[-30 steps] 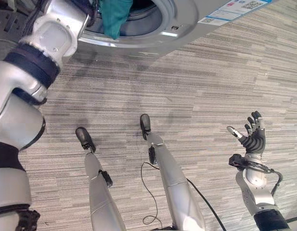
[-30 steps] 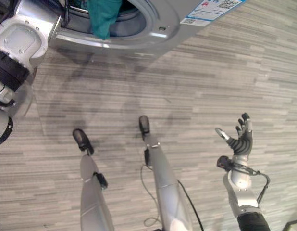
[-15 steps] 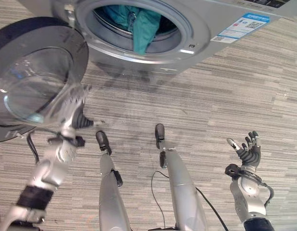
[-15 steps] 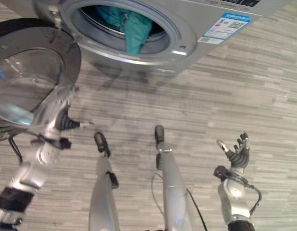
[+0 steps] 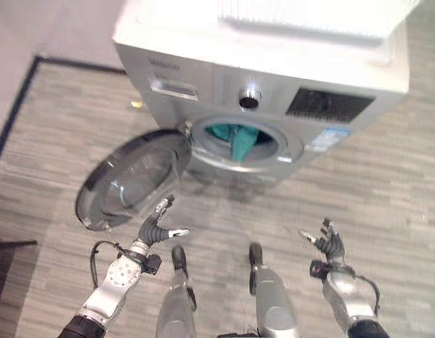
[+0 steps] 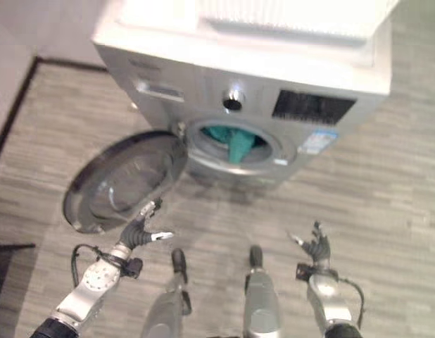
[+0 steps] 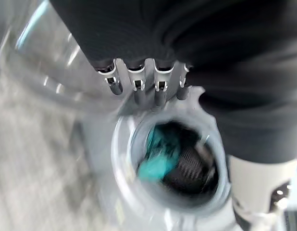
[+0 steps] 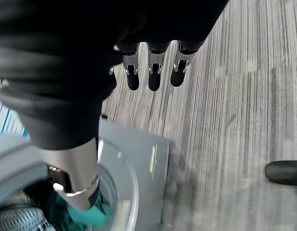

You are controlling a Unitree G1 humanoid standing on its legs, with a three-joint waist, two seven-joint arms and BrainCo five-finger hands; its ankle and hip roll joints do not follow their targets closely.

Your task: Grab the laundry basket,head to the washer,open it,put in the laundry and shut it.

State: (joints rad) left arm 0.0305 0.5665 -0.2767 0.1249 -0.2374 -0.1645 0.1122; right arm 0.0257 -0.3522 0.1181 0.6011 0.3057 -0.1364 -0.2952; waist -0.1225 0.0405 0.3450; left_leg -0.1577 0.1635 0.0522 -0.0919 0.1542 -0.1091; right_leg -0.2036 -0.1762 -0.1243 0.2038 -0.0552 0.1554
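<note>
The silver front-loading washer (image 5: 203, 77) stands ahead with its round glass door (image 5: 129, 179) swung wide open to the left. Teal laundry (image 5: 240, 139) lies in the drum, one fold hanging over the opening's rim. My left hand (image 5: 155, 229) hovers open just below the door's lower edge, holding nothing. In its wrist view the straight fingers (image 7: 143, 84) point toward the drum and the teal laundry (image 7: 158, 156). My right hand (image 5: 329, 246) is raised open and empty at the lower right, in front of the washer and apart from it. Its fingers (image 8: 153, 72) are spread over the floor.
A white ribbed object (image 5: 302, 14) lies on the washer's top. A black floor line (image 5: 20, 98) runs along the left by the pale wall. A dark object (image 5: 6, 246) sits at the lower left edge. Striped grey floor (image 5: 386, 190) spreads right of the washer.
The camera has pulled back, so the whole washer now shows. My left arm has left the drum and is now below the open door. The teal laundry stays in the drum.
</note>
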